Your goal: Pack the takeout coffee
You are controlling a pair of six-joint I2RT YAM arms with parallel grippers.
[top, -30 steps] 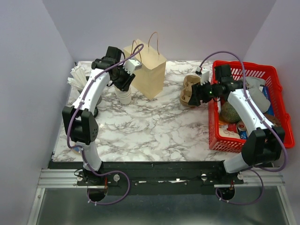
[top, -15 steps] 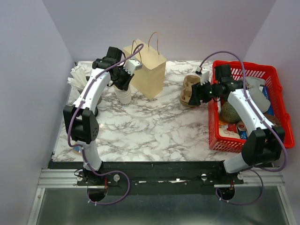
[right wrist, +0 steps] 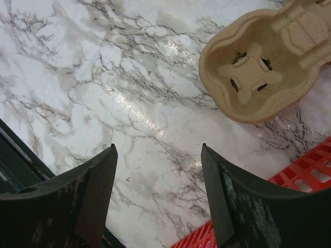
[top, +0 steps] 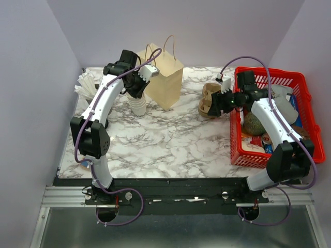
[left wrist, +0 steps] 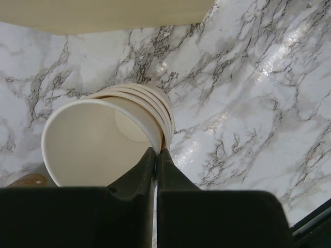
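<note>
So the left hand (left wrist: 155,155) is clenched on the rim of the stack of lidless white paper cups (left wrist: 93,144) at 10 o'clock on the marble counter (left wrist: 248,103), the right hand (right wrist: 158,196) hangs released, and the lidded takeout coffee is nowhere clearly visible, though it's probably light and squashy, best gripped just under the lid.

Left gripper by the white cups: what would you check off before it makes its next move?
1. Grip: ok. The left gripper is shut on the rim of the top cup.
2. One cup only: cannot tell. The nested rims of the stack sit right beside the fingers.
3. Cup lidded: not ok. The top cup is open and empty.
4. Paper bag: ok. It stands upright beside the stack.
5. Right gripper: ok. It is open, holds nothing, and hangs over the table near the cup carrier.
</note>
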